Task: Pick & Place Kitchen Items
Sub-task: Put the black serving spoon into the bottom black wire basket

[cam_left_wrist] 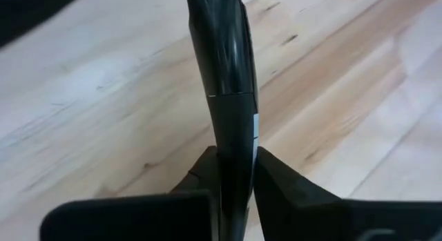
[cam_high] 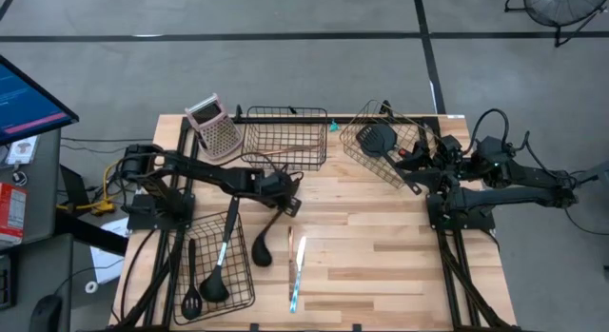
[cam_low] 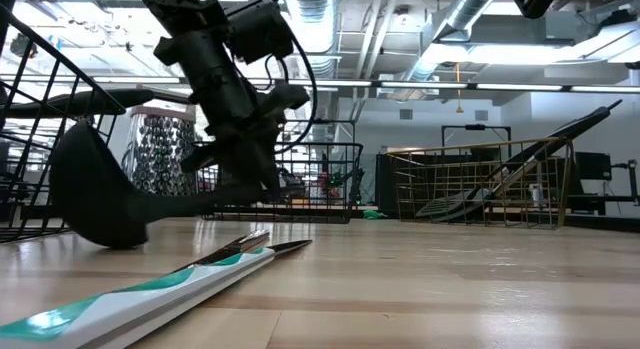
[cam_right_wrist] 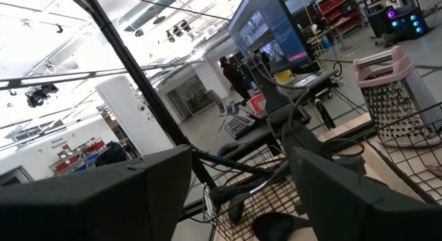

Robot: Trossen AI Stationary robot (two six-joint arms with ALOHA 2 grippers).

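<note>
Wooden desk [cam_high: 381,256]: left gripper [cam_high: 284,203] clamps black ladle [cam_high: 265,239] handle mid-desk, bowl down. Pick step done; next, lift toward a basket. Right gripper [cam_high: 415,161] open, idle at tilted basket [cam_high: 390,142].

The worktop [cam_high: 381,265] is pale blond wood in long planks with darker grain streaks; the ladle [cam_high: 264,239] lying on it is glossy black; the knife [cam_high: 296,275] beside it has a white handle with teal patches and a silvery blade; the grater [cam_high: 213,128] is dull metal topped in pink; the wire baskets [cam_high: 284,137] are black, except the tilted one, which is brass-coloured; the spatula [cam_high: 376,138] is black.
</note>
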